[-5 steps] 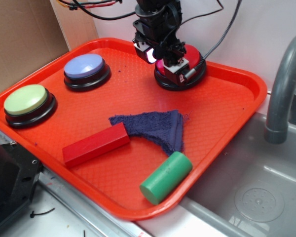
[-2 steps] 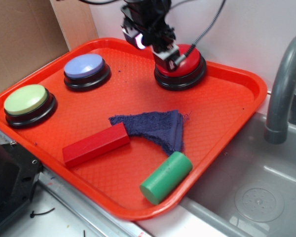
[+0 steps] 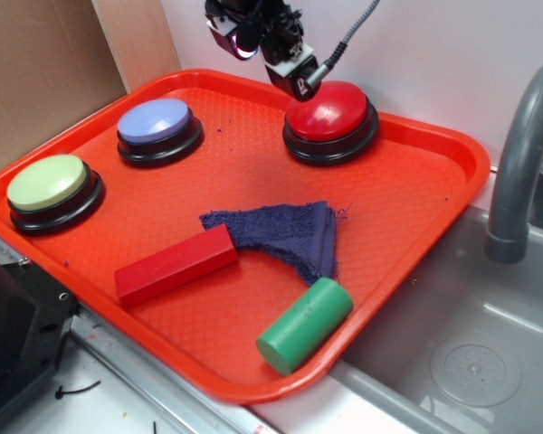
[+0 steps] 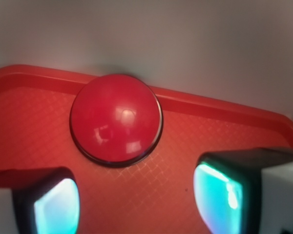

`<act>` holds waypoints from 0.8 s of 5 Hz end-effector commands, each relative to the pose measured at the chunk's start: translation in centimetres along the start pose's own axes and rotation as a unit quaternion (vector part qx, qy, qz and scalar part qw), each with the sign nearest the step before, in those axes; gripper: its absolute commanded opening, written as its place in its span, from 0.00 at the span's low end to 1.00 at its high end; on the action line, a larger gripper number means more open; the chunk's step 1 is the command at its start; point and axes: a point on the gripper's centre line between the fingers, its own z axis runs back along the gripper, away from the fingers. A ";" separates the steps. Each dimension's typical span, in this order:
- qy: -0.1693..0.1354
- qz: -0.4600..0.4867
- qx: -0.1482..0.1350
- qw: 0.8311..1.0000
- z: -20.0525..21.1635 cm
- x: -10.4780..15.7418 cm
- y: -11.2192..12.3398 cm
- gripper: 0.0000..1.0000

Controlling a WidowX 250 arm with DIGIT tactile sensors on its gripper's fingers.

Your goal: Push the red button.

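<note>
The red button (image 3: 330, 112), a glossy red dome on a black base, sits at the back of the orange tray (image 3: 452, 149). My gripper (image 3: 266, 52) hangs in the air above and to the left of it, not touching it. In the wrist view the red button (image 4: 116, 119) lies whole and uncovered ahead of my gripper (image 4: 139, 202). The two lit fingertips (image 4: 56, 207) stand wide apart over bare tray (image 4: 34, 117). The gripper is open with nothing between the fingers.
On the tray are a blue-lavender button (image 3: 154, 122), a green button (image 3: 47, 183), a red block (image 3: 176, 265), a dark blue cloth (image 3: 285, 233) and a green cylinder (image 3: 305, 324). A sink (image 3: 489, 353) with a grey faucet (image 3: 523, 154) lies right; cardboard (image 3: 45, 72) stands left.
The gripper was down on the red button's top a second ago. It has risen and moved left, leaving the button uncovered.
</note>
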 end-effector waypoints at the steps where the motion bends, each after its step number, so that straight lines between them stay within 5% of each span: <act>1: 0.024 -0.025 0.013 0.999 -4.4 1.1 -0.6 1.00; 4: 0.016 -0.039 0.000 0.999 -5.8 1.2 -1.6 1.00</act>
